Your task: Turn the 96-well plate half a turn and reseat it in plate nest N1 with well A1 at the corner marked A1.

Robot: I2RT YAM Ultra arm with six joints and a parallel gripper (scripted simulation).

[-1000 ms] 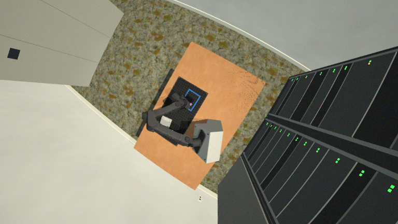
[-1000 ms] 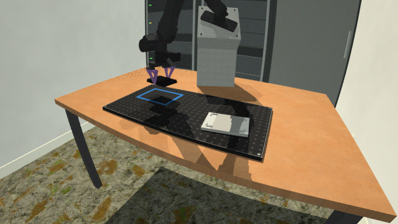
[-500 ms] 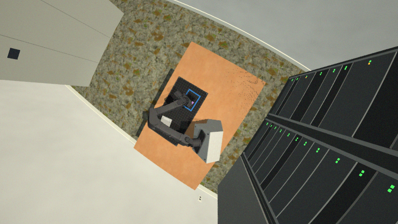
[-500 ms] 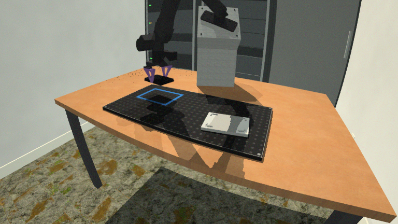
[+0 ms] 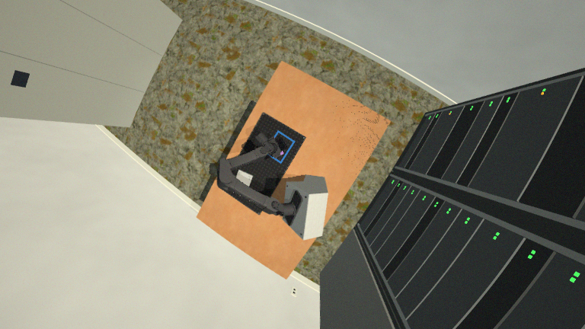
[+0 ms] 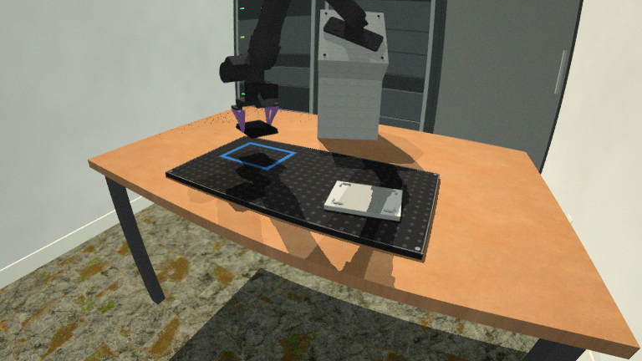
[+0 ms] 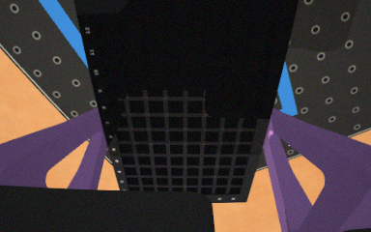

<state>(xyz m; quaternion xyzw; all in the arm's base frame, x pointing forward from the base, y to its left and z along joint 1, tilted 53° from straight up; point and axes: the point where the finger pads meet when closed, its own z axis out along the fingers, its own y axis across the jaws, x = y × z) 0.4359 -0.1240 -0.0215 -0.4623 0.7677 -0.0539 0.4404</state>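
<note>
Exterior view: the arm carries the 96-well plate (image 6: pixel 256 128) in the air above the far edge of the black deck (image 6: pixel 303 186) on the worktop (image 6: pixel 496 215).

From largest to smallest: the deck bears the vacated nest N1 (image 6: pixel 364 200) and the blue-taped spot B1 (image 6: pixel 257 155); the tool (image 6: pixel 255 118) is clamped on the plate's two sides, purple fingers set wide. To do this step well, I judge, lower level and square inside the tape, release only once the plate rests flat, and track the cut corner.
</note>
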